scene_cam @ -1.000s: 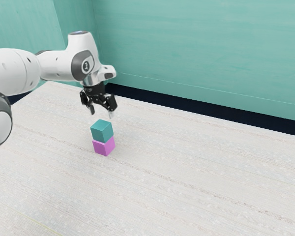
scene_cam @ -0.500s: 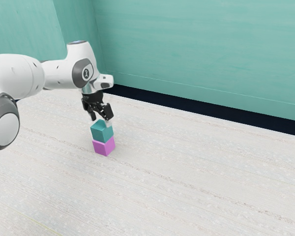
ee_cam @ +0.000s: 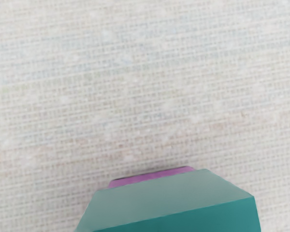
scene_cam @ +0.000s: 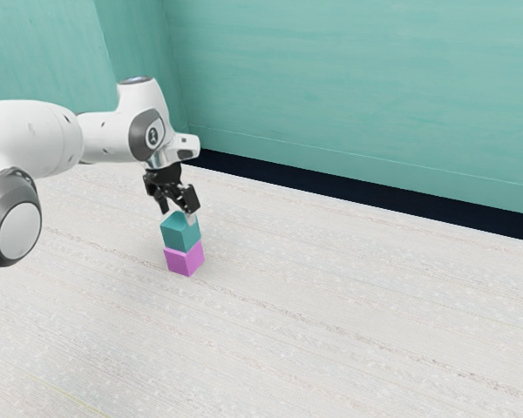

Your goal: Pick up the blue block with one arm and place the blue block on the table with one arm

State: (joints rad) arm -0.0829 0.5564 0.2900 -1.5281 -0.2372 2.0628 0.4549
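My pincer (scene_cam: pixel 179 216) is hovering at the blue block (scene_cam: pixel 181 235), stacked on the purple block (scene_cam: pixel 185 260); whether it is grasping, I cannot tell; lifting and placing are remaining.

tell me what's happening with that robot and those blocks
The robot arm has its gripper down at the top of the blue-green block, which sits on the purple block on the table. The job is to move the upper one to the table; it is not lifted off the stack, and whether it is gripped I can't tell.
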